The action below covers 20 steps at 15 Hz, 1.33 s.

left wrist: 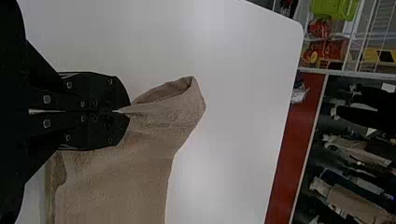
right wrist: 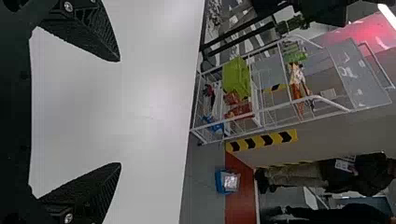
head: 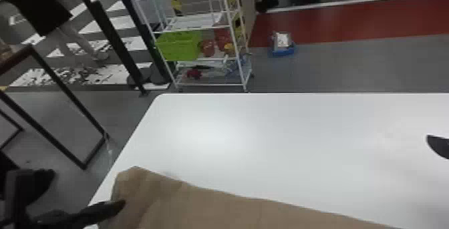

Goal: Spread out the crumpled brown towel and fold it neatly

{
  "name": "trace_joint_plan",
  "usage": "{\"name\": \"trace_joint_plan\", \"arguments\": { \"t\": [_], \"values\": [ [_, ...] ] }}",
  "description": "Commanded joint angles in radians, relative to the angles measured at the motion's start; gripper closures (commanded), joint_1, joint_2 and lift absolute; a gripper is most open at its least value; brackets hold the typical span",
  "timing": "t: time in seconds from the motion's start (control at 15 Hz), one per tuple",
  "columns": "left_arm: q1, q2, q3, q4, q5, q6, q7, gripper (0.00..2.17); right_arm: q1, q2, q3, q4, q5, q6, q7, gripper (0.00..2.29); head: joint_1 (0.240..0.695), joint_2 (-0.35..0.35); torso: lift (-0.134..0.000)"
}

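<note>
The brown towel (head: 207, 208) lies across the near part of the white table, its far edge slanting down to the right and its left end bunched. My left gripper (head: 117, 206) is at that left end. In the left wrist view, the left gripper (left wrist: 124, 111) is shut on an edge of the towel (left wrist: 121, 172), and a loose, folded-over corner sticks out past the fingertips. One dark fingertip of my right gripper (head: 439, 146) shows at the head view's right edge. The right wrist view has the right gripper (right wrist: 120, 112) wide open over bare tabletop, nothing between its fingers.
The white table (head: 267, 128) extends well beyond the towel to the far edge. Behind it stands a white wire rack (head: 200, 84) with a green basket (head: 178, 46). A blue box (head: 282, 49) is on the floor, and a dark metal frame (head: 70, 91) stands left of the table.
</note>
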<state>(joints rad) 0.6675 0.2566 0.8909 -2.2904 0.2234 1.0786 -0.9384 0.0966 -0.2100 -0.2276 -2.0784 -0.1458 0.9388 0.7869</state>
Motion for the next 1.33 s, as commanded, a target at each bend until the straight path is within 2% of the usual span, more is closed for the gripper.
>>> {"name": "trace_joint_plan", "arguments": {
  "t": [0.0,0.13,0.27,0.33,0.53,0.73,0.87,1.0,1.07,1.13,1.27],
  "values": [
    [0.012,-0.017,-0.004,-0.090,-0.041,0.090,0.009,1.70,0.006,-0.003,0.016,0.018,-0.014,-0.056,-0.001,0.08,0.695,0.350,-0.122],
    [-0.022,0.010,-0.009,-0.058,-0.116,0.126,0.015,1.70,0.008,-0.003,0.025,0.021,-0.018,-0.059,-0.001,0.08,0.695,0.350,-0.122],
    [-0.045,0.035,-0.009,-0.011,-0.134,0.169,0.024,1.70,0.008,-0.009,0.031,0.021,-0.018,-0.062,-0.001,0.08,0.695,0.350,-0.122],
    [-0.040,0.027,-0.009,-0.023,-0.127,0.173,0.018,1.70,0.006,-0.011,0.034,0.021,-0.017,-0.071,-0.001,0.08,0.695,0.350,-0.122],
    [0.010,-0.039,-0.024,-0.216,-0.062,0.292,0.013,1.70,0.000,-0.015,0.048,0.027,-0.018,-0.077,-0.001,0.08,0.695,0.350,-0.122],
    [0.012,-0.079,-0.113,-0.420,-0.058,0.492,0.026,1.70,0.000,-0.015,0.066,0.035,-0.018,-0.093,-0.003,0.08,0.695,0.350,-0.122],
    [0.014,-0.103,-0.201,-0.512,-0.050,0.493,0.043,1.70,0.000,-0.015,0.074,0.041,-0.017,-0.099,-0.005,0.08,0.695,0.297,-0.122],
    [0.009,-0.105,-0.325,-0.532,-0.078,0.493,0.087,1.70,-0.008,-0.015,0.086,0.057,-0.015,-0.105,-0.006,0.08,0.695,0.237,-0.122],
    [-0.019,-0.111,-0.397,-0.532,-0.131,0.493,0.101,1.70,-0.011,-0.017,0.091,0.061,-0.015,-0.105,-0.006,0.08,0.695,0.207,-0.122],
    [-0.043,-0.112,-0.440,-0.531,-0.150,0.493,0.112,1.70,-0.014,-0.017,0.093,0.064,-0.012,-0.105,-0.006,0.08,0.695,0.157,-0.122],
    [-0.048,-0.115,-0.529,-0.534,-0.177,0.493,0.124,1.70,-0.017,-0.019,0.089,0.063,-0.012,-0.105,-0.006,0.08,0.695,0.122,-0.122]
  ]
}}
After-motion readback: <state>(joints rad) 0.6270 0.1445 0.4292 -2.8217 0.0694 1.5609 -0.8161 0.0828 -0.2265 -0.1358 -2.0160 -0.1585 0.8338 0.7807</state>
